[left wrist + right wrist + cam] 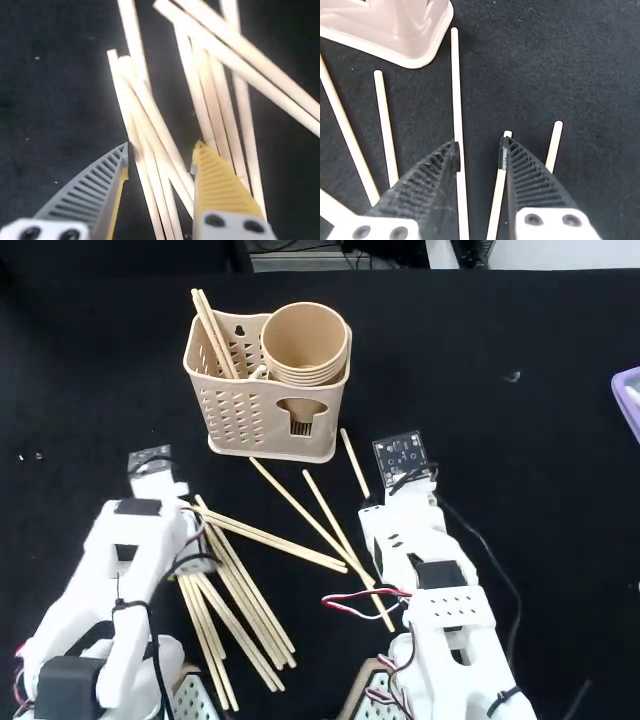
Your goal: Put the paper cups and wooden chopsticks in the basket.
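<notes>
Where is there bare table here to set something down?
The widest bare stretch of table lies right of the basket, up to the purple object at the edge. Another free patch is left of the basket, beyond the left arm. In front of the basket, between the arms, loose chopsticks crowd it.

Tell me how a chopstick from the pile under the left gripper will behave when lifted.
The chopsticks look thin and straight, so one is probably stiff and light. They lie crossed and overlapping, so lifting one may shift neighbours. The open left gripper spans several, so it might catch extras.
</notes>
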### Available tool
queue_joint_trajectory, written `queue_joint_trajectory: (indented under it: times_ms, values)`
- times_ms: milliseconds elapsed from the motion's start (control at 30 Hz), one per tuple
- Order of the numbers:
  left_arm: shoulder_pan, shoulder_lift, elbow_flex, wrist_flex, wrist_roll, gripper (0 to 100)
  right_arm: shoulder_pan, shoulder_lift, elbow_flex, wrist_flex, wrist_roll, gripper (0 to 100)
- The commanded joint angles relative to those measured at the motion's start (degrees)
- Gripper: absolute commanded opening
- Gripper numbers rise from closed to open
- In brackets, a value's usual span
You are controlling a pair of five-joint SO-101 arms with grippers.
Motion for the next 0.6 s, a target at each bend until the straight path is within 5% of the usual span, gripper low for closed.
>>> queue_joint_trajectory:
  times_ms: [0, 200, 400, 567]
  values:
    - [2.68, -0.62, -0.31, 0.26, 0.53, 21, -0.97, -1.45, -1.98, 0.09, 0.62, 14.2]
    - [2.68, -0.62, 0.04, -2.46, 0.53, 4, -0.97, -1.36, -1.98, 0.09, 0.62, 14.2]
    - [1.8, -0.62, 0.04, -4.4, 0.53, 4, -0.97, -1.36, -1.98, 0.09, 0.62, 14.2]
    - [-6.73, -0.62, -0.31, -11.52, 0.0, 4, -0.97, -1.36, -1.98, 0.09, 0.62, 14.2]
